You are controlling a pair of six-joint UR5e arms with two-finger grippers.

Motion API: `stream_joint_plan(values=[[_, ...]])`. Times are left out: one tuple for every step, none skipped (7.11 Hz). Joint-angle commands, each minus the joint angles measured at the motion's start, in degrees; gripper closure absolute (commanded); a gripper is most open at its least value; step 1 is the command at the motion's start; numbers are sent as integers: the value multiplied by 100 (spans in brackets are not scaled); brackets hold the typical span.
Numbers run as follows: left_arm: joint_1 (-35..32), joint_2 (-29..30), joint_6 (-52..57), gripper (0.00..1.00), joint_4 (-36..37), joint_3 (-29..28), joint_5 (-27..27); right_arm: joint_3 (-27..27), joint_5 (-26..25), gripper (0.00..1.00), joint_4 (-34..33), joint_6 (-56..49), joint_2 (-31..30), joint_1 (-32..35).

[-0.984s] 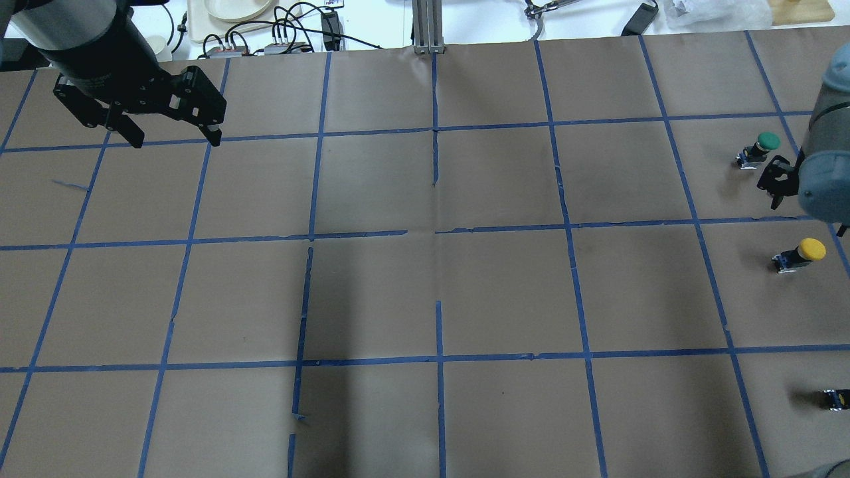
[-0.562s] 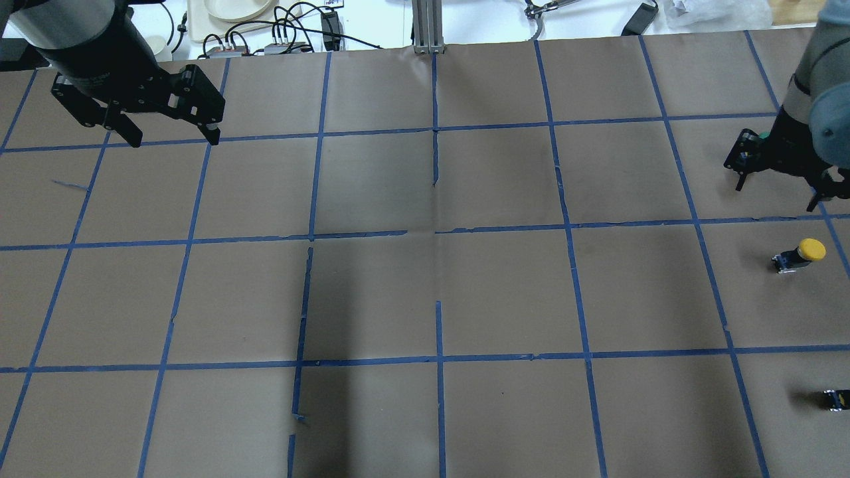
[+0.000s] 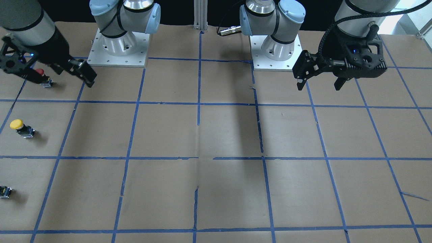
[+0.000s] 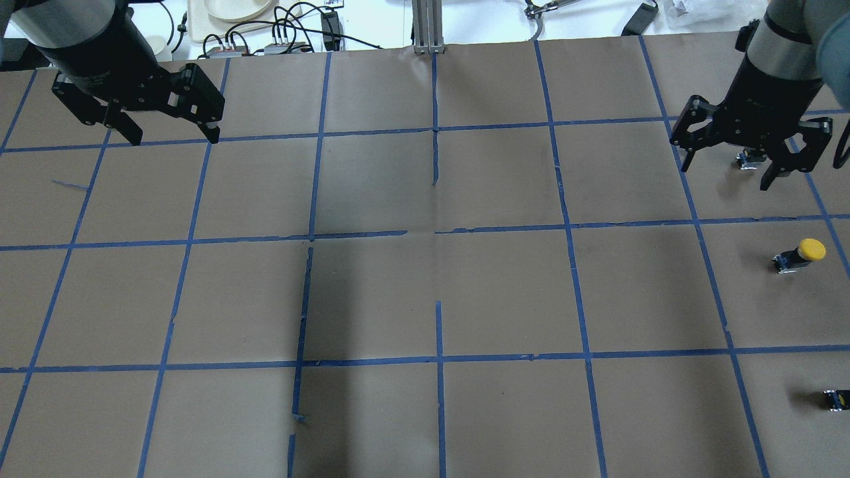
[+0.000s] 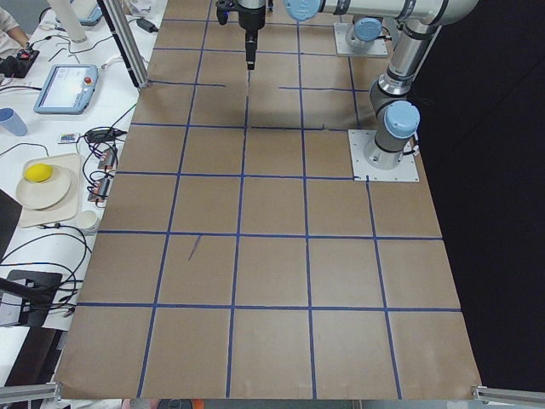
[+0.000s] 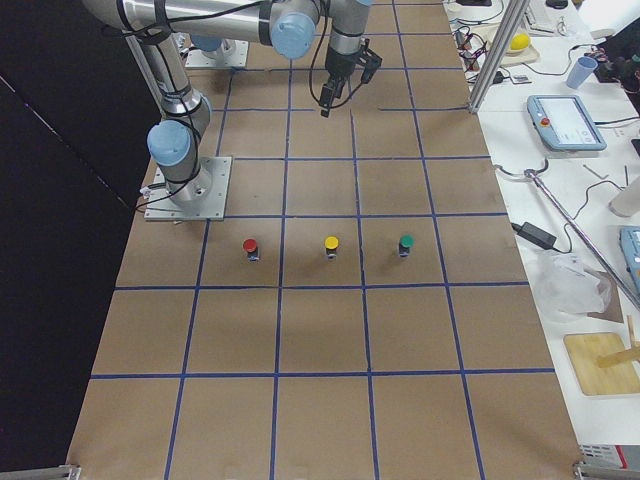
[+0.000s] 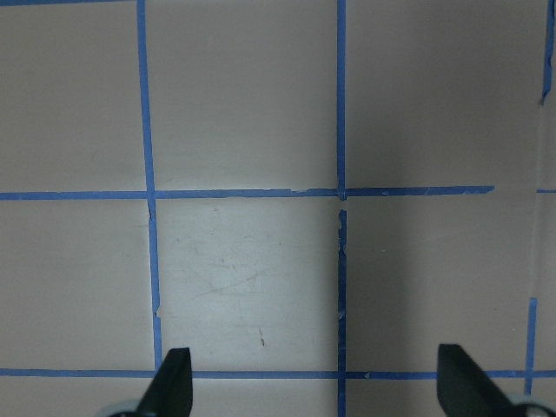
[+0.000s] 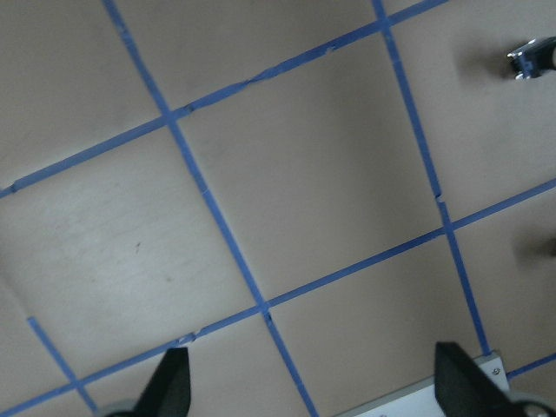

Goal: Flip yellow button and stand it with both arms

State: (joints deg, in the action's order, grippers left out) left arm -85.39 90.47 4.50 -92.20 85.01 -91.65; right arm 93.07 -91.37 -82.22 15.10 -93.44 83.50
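Observation:
The yellow button [image 4: 800, 253] stands at the table's right side, apparently cap up; it also shows in the front view [image 3: 21, 127] and the right side view [image 6: 331, 246]. My right gripper [image 4: 727, 176] hangs open and empty, high above the table, beyond the button in the overhead view; in the front view it [image 3: 60, 81] hangs nearer the robot base than the button. Its wrist view shows open fingertips [image 8: 169, 387] over bare paper. My left gripper [image 4: 174, 139] is open and empty above the far left of the table [image 3: 318, 87], with open fingertips [image 7: 174, 387].
A green button [image 6: 406, 243] and a red button [image 6: 250, 245] stand in a row with the yellow one. Only the green one's base [image 4: 749, 160] shows under my right gripper. The red one [image 3: 40, 72] is by the right fingers. Cables [image 4: 285, 33] lie beyond the far edge.
My right gripper has swung in from the right edge, moved leftward, and now covers the green button's cap in the overhead view. The left gripper has barely moved.

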Motion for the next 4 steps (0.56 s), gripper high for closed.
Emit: stream_joint_plan(values=[[22,5,-11,0,1,-1,-2,-43,287,0,206,2,-367,489],[31,-3,-11,0,1,-1,-19,9,208,0,207,-24,-394,683],[40,-3,-11,0,-8,-19,-54,62,208,0,189,-129,-377,728],[49,-3,-19,0,-8,-19,-11,141,190,0,146,-191,-368,685]])
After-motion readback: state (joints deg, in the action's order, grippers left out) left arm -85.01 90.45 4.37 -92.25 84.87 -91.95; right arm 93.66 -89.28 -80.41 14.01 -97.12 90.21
